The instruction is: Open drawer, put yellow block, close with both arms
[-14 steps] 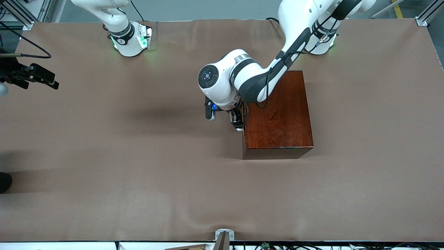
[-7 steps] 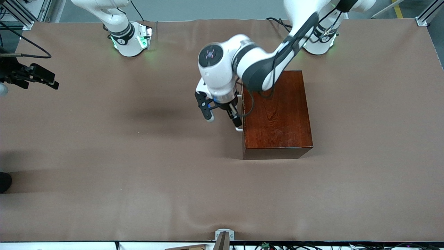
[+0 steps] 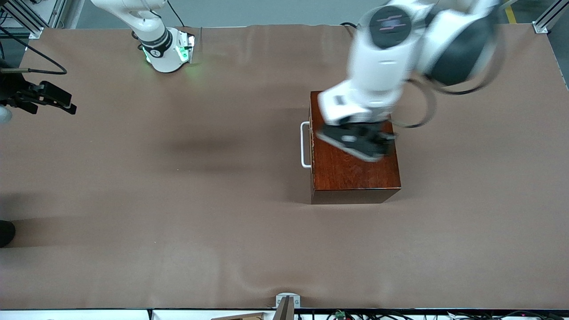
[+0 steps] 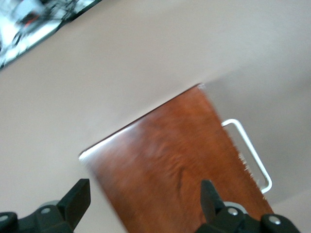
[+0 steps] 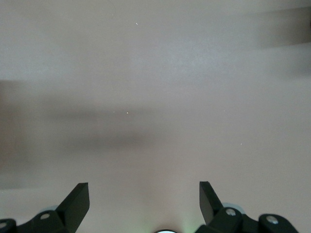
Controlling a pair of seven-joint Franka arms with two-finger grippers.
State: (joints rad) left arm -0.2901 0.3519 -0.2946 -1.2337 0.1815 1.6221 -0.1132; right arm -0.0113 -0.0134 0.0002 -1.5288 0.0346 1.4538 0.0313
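Observation:
The dark reddish-brown wooden box (image 3: 355, 175) stands on the brown cloth, and its drawer is slid fully in. The white U-shaped handle (image 3: 304, 144) on the drawer's front faces the right arm's end of the table. It also shows in the left wrist view (image 4: 249, 154), beside the box top (image 4: 170, 165). My left gripper (image 3: 360, 141) is blurred, up in the air over the box top, open and empty (image 4: 144, 194). My right gripper (image 5: 144, 194) is open and empty over bare cloth. The yellow block is out of view.
The right arm's base (image 3: 166, 51) glows green at the top. My black right gripper is held up in the air at the edge of the right arm's end of the table. A small grey bracket (image 3: 286, 302) stands at the front edge.
My left arm has lifted away from the drawer's handle and swung up over the box top toward its own base. The handle is now uncovered. The box and the right arm have not moved.

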